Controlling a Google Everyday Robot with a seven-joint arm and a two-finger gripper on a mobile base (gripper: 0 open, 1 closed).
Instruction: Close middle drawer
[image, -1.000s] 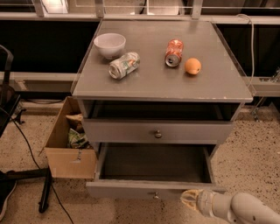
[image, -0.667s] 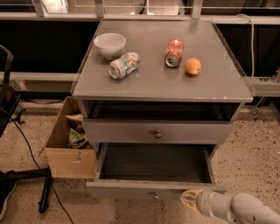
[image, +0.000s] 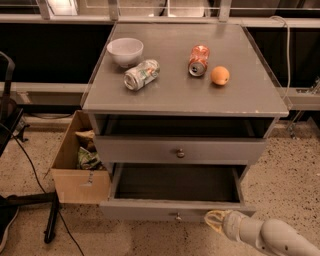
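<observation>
The middle drawer (image: 175, 186) of the grey cabinet is pulled far out. Its wide, shallow dark tray is exposed and looks empty. Its low front (image: 150, 210) carries a small round knob (image: 177, 216). Above it is the taller-fronted top drawer (image: 150, 149) with its own knob (image: 180, 153). The lowest drawer is hidden beneath the open one. My gripper (image: 216, 222) reaches in from the bottom right on a white arm (image: 270, 237). Its yellowish tip sits just in front of the right part of the middle drawer's front, to the right of the knob.
On the cabinet top (image: 175, 95) are a white bowl (image: 125, 51), a lying silver can (image: 141, 74), a lying red can (image: 198, 60) and an orange (image: 220, 75). A cardboard box (image: 80, 160) with trash stands at the cabinet's left. Black stand legs and cables (image: 35, 200) lie on the floor at left.
</observation>
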